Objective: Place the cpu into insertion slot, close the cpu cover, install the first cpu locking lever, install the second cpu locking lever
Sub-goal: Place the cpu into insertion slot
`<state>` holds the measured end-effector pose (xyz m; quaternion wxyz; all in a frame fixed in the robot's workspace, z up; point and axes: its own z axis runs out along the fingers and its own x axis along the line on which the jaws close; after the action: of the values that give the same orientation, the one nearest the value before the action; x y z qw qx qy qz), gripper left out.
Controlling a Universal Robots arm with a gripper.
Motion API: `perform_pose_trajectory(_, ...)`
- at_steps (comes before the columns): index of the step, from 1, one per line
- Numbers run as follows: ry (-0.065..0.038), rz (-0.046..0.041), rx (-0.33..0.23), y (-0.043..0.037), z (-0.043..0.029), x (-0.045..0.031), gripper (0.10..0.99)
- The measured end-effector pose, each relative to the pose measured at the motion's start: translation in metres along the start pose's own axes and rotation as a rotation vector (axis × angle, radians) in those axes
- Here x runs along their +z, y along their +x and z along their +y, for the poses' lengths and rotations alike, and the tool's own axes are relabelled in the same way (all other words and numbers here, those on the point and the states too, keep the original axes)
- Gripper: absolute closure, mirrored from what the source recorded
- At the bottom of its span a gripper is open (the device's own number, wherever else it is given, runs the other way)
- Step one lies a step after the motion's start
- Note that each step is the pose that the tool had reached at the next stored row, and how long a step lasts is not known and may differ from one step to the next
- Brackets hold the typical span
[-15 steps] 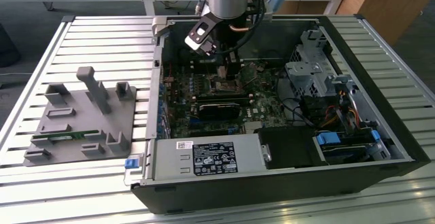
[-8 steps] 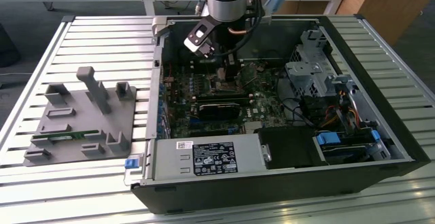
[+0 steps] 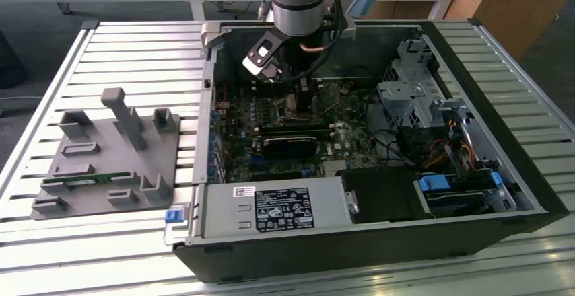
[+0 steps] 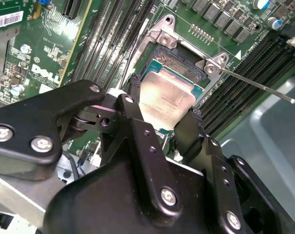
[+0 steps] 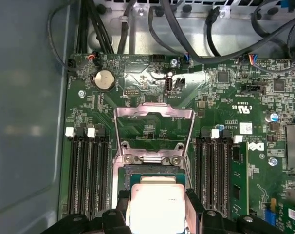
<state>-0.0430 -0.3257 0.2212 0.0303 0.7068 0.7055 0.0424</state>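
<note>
The cpu (image 5: 157, 210) shows its silver-grey top between my two black fingers (image 5: 122, 202), which press on two opposite edges. It sits at the insertion slot (image 5: 134, 171), whose dark rim shows around it; whether it is fully seated I cannot tell. The cpu cover (image 5: 155, 112) stands swung open beyond the slot. In the second wrist view my gripper (image 4: 164, 103) is shut on the cpu (image 4: 169, 90) over the slot (image 4: 179, 54), and a thin locking lever (image 4: 257, 85) sticks out free beside it. In the exterior view the arm (image 3: 297, 0) reaches down into the case.
Long black memory slots (image 5: 86, 170) flank the socket on both sides. Cables (image 5: 186, 34) hang near the case wall. The open computer case (image 3: 359, 255) holds a drive cage (image 3: 413, 97), a black card (image 3: 292, 142) and a power supply (image 3: 269, 208). A grey fixture plate (image 3: 108, 161) lies at the exterior view's left.
</note>
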Motion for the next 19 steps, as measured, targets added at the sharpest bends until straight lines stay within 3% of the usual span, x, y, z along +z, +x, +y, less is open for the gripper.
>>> perform_pose_trajectory(19,0.0,-0.0016,0.013,0.0041,-0.0031,0.0181,0.553)
